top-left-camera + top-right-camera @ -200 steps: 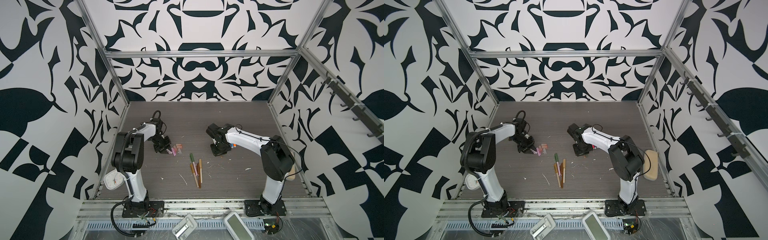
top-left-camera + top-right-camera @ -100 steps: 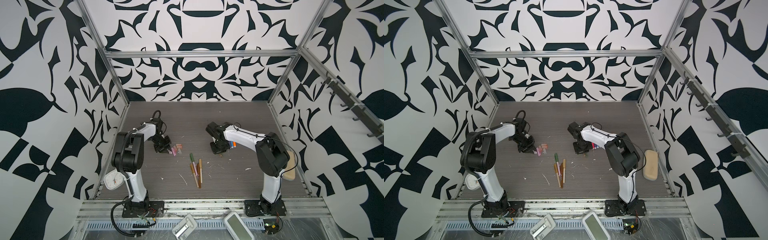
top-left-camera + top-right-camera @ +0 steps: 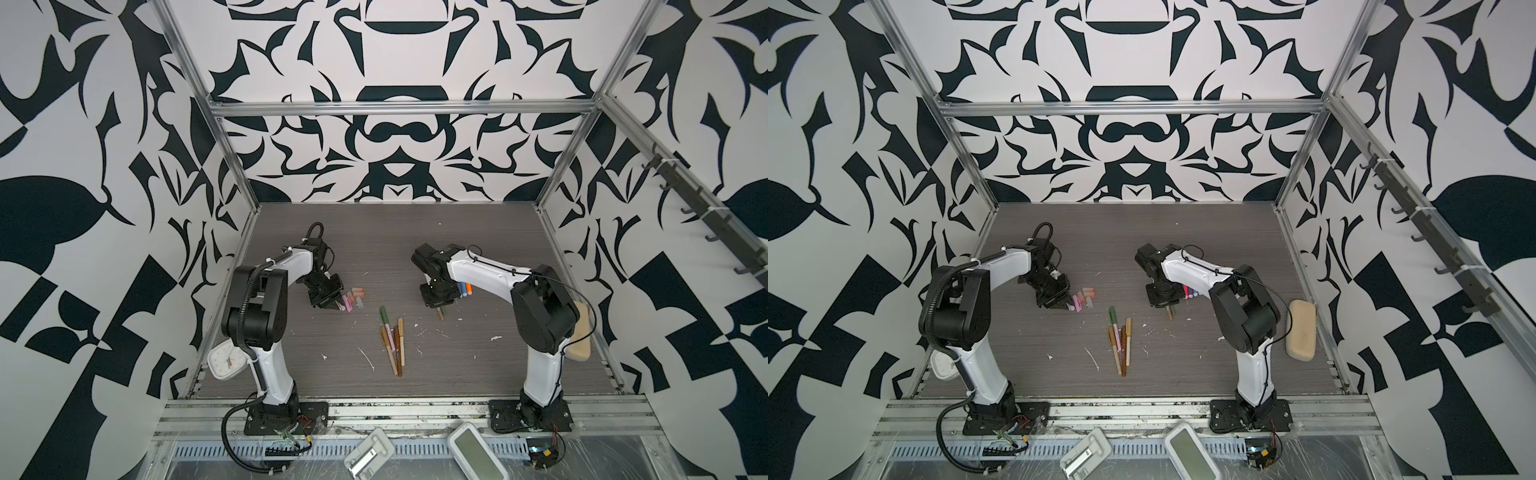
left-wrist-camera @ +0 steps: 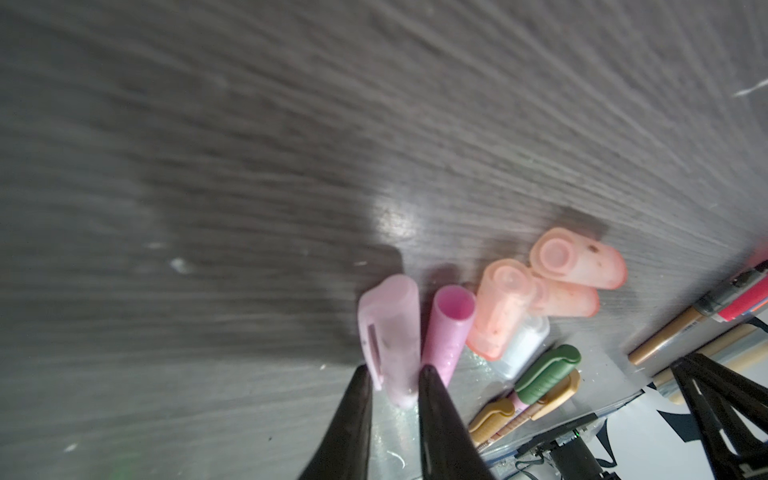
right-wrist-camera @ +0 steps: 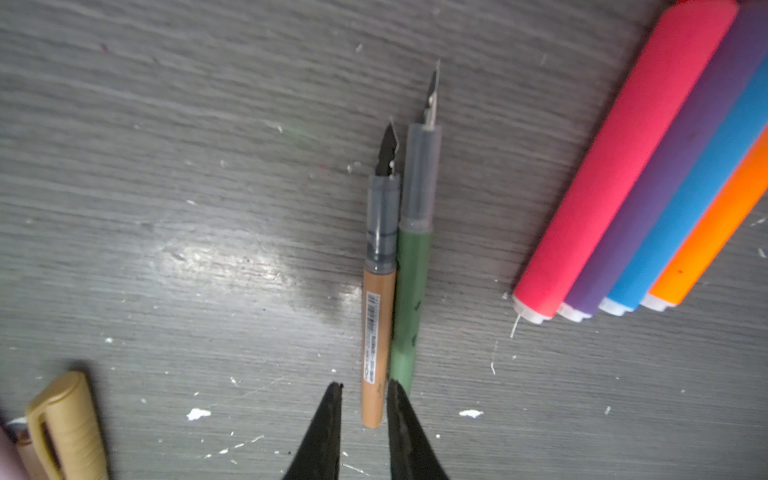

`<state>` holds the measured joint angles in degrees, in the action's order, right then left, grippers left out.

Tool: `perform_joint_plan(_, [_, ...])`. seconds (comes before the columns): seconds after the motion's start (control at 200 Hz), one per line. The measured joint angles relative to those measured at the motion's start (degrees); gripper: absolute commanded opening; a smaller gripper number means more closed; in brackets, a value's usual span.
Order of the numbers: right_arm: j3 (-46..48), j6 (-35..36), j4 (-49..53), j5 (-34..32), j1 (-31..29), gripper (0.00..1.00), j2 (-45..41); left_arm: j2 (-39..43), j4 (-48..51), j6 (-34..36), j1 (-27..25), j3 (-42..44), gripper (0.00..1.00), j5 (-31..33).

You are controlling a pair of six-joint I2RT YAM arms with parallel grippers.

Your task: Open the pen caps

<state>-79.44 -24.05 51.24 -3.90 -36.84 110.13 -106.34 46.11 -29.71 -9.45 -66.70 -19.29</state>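
Cap of translucent pale-pink plastic clenched in left gripper, on grey wood-grain table against magenta tube cap; right gripper released, jaws loosely astride uncapped slim tan pen; uncapped slim green pen touching alongside.

Both top views: bright, even overhead light, with only faint shadows under the arms. Left wrist view: table smeared by blur, a glare spot and short dark shadows beside the pale cap. Right wrist view: pens sharp, broad glare left of centre, tan cap out of focus.
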Motion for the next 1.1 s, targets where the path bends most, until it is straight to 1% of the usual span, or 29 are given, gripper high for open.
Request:
perform_joint_plan(0.12, [0.0, -0.2, 0.2, 0.2, 0.0, 0.22, -1.7, 0.3, 0.0, 0.1, -0.1, 0.0, 0.24, 0.0])
perform_joint_plan(0.42, [2.7, -1.9, 0.2, 1.2, 0.0, 0.22, -10.8, 0.8, 1.1, 0.8, -0.1, 0.0, 0.26, 0.3])
perform_joint_plan(0.51, [3.2, -2.4, 0.4, 1.4, 0.0, 0.22, -11.8, 1.1, 1.5, 1.1, -0.1, 0.0, 0.27, 0.4])
perform_joint_plan(0.66, [3.2, -2.8, -0.1, 3.1, -0.3, 0.19, -12.7, 1.4, 2.1, 1.3, -0.1, 0.0, 0.27, 0.4])
perform_joint_plan(0.78, [2.8, -2.9, -1.5, 5.6, -2.5, 0.18, -13.3, 2.2, 3.2, 1.3, -0.1, -0.2, 0.27, 0.4])
perform_joint_plan(0.83, [1.4, -3.0, -1.6, 6.6, -4.1, 0.17, -12.7, 3.2, 3.8, 1.2, -0.1, -0.7, 0.27, 0.4])
perform_joint_plan(0.905, [-2.9, -3.2, -1.6, 8.2, -7.2, 0.17, -10.0, 5.9, 3.7, 1.0, -0.1, -1.3, 0.27, 0.1])
perform_joint_plan(1.01, [-11.4, -3.7, -2.4, 10.3, -11.8, 0.17, -3.5, 11.6, 2.7, 0.0, 0.3, -1.7, 0.28, -0.5])
perform_joint_plan(1.1, [-18.1, -4.3, -3.1, 11.9, -14.5, 0.17, 2.6, 17.0, 1.5, -1.6, 1.1, -1.8, 0.28, -1.0])
